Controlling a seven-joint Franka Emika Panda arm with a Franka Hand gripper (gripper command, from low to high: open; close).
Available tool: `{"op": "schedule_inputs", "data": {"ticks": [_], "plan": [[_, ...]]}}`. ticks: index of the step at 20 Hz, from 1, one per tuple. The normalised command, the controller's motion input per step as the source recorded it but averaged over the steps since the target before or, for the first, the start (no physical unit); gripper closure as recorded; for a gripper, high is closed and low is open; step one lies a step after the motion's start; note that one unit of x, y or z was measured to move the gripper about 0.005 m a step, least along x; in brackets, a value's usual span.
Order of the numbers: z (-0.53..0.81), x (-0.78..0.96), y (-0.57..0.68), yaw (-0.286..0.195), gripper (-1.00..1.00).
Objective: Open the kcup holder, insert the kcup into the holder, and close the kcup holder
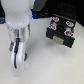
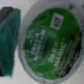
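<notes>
We are seeing the gripper (image 1: 18, 56) gripping the kcup (image 2: 47, 41) above the white counter (image 1: 50, 67), kcup holder (image 1: 61, 31) sitting well apart toward the exterior view's right.

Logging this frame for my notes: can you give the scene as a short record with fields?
arm: white robot arm, at the exterior view's left
gripper: shut on the kcup
kcup: small cup with green foil top, filling the wrist view
kcup holder: black boxy unit, at the exterior view's right, apart from the arm
surface: white table
</notes>
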Motion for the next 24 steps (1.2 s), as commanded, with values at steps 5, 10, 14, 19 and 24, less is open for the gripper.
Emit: {"op": "schedule_inputs", "data": {"ticks": [5,10,14,19,24], "plan": [[0.64,0.0,0.28,0.014,1.0],[0.98,0.0,0.44,0.02,1.0],[0.91,0.0,0.51,0.024,1.0],[0.85,0.0,0.56,0.023,1.0],[0.74,-0.01,0.61,0.021,1.0]]}}
